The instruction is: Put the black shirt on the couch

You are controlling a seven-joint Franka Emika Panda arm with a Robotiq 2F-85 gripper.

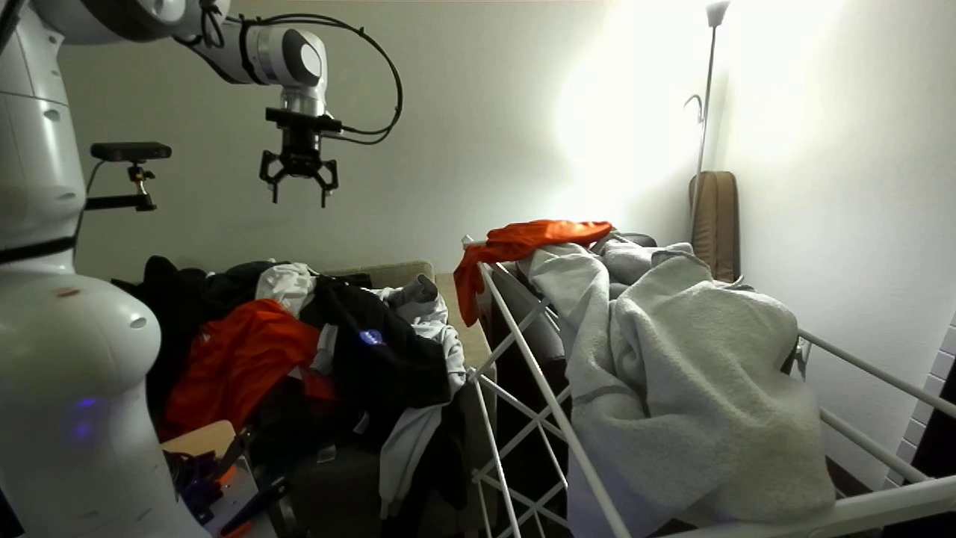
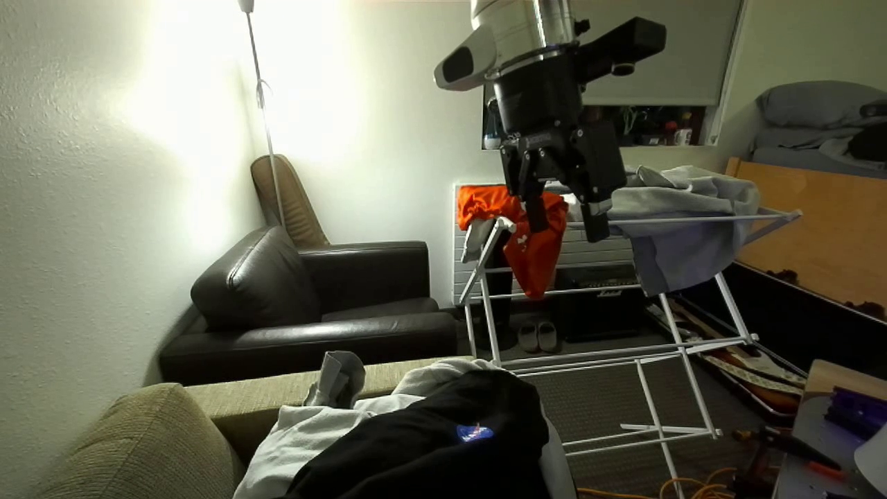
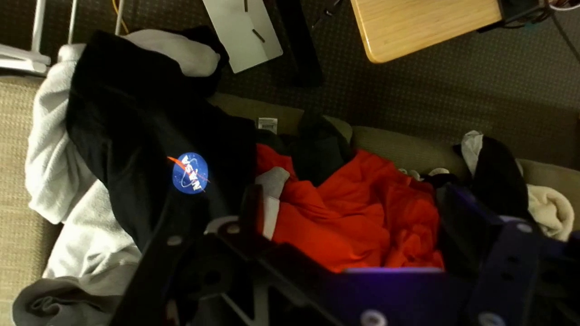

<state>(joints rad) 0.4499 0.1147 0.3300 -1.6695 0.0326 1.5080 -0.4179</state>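
A limp black garment with a round blue NASA print (image 1: 396, 366) lies on a clothes pile on the beige couch (image 1: 461, 317). It also shows in an exterior view (image 2: 423, 450) and the wrist view (image 3: 145, 117). Plain black cloth (image 1: 168, 302) lies at the pile's other end. I cannot tell for sure which black piece is the black shirt. The couch's back (image 2: 132, 443) and arm are partly bare; clothes hide most of its seat. My gripper (image 1: 299, 200) is open and empty, high above the pile. In the wrist view its fingers (image 3: 352, 199) stand wide apart over a red-orange garment (image 3: 349, 213).
A white wire drying rack (image 2: 589, 364) holds a red-orange garment (image 1: 538, 237) and a big pale grey-white sheet (image 1: 687, 388). A dark leather armchair (image 2: 374, 339) stands by the wall. A lamp pole (image 1: 706, 112) and brown case (image 1: 717, 224) stand in the corner.
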